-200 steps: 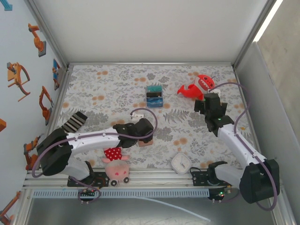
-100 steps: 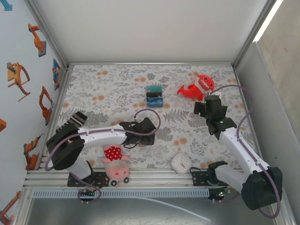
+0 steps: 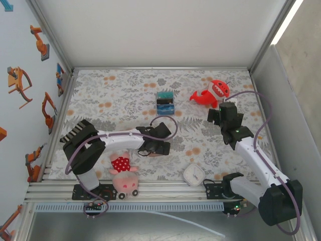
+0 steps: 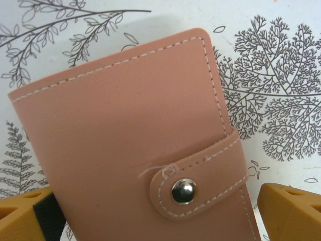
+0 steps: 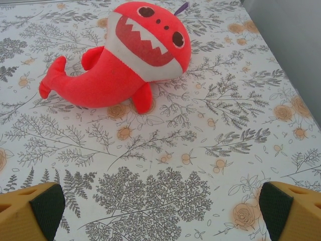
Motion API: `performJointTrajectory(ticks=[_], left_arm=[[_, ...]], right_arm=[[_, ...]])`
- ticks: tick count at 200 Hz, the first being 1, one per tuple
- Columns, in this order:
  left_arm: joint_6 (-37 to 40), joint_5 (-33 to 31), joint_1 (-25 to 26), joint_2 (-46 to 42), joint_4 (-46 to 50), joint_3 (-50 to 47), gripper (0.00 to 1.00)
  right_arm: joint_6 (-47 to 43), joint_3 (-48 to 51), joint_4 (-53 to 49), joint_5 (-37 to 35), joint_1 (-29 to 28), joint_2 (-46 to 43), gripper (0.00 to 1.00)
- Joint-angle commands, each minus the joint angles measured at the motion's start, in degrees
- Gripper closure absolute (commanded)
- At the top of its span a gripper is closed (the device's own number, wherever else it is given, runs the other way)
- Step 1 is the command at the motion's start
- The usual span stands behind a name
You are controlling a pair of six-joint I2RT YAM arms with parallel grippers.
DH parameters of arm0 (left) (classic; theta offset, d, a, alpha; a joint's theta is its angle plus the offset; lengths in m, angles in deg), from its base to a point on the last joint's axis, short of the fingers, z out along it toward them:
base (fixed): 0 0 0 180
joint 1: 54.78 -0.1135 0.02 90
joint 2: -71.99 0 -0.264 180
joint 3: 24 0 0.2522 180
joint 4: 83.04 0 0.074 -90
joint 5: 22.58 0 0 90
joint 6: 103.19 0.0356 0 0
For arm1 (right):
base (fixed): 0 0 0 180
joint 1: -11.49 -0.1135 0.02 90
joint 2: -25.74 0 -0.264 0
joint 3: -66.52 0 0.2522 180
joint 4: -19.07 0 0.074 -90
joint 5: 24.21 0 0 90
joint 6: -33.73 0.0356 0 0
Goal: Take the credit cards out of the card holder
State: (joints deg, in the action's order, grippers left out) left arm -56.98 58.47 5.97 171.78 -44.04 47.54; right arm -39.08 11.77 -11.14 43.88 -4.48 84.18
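1. Between the wide-spread yellow fingers of the left claw [image 4: 158, 216] lies the tan-pink stitched leather card holder [image 4: 125, 140]. It rests flat on the floral-print counter [image 4: 281, 75], and nothing is gripped.
2. Its strap tab [image 4: 210, 175] folds over the front and is fastened by a round metal snap [image 4: 183, 191], so the holder is shut.
3. The holder's edge overlaps the finger at the view's left [image 4: 20, 216]; whether they touch I cannot tell. The other finger [image 4: 291, 211] stands apart from it.
4. The right claw [image 5: 160, 211] is also spread wide and holds nothing, over bare counter. A red plush shark [image 5: 125, 60] with a white toothy mouth lies just beyond it.
5. Seen from above, a pink plush pig [image 3: 124, 181] sits at the near edge beside the left arm. A white square clock [image 3: 193, 174] lies between the two arms. A teal-black-blue striped box [image 3: 164, 102] stands farther back, well apart from the holder.
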Motion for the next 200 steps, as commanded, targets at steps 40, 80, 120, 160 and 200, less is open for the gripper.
performJointTrajectory(ticks=[40, 80, 120, 160, 200], left_arm=[[3.62, -3.61, -0.81, 2.97, 8.44, 4.18, 0.03], [4.23, -2.92, -1.84, 3.43, 7.68, 3.14, 0.01], [4.68, -1.57, -2.12, 4.22, 6.12, 2.65, 0.2], [5.23, -1.56, -2.17, 2.62, 3.31, 1.34, 0.23], [7.49, -5.07, -2.16, -1.05, -0.99, -1.37, 0.27]], right_arm=[[0.97, 0.52, -1.39, 0.02, -0.59, -0.4, 0.01], [1.02, 0.78, -1.39, 0.67, -0.64, -0.71, 0.01], [1.91, 1.05, -1.96, 1.55, -0.73, -1.56, 0.01], [3.36, 1.78, -2.77, 3.69, -0.76, -4.02, 0.01], [6.59, 0.6, -6.17, 7.86, -0.8, -4.94, 0.01]])
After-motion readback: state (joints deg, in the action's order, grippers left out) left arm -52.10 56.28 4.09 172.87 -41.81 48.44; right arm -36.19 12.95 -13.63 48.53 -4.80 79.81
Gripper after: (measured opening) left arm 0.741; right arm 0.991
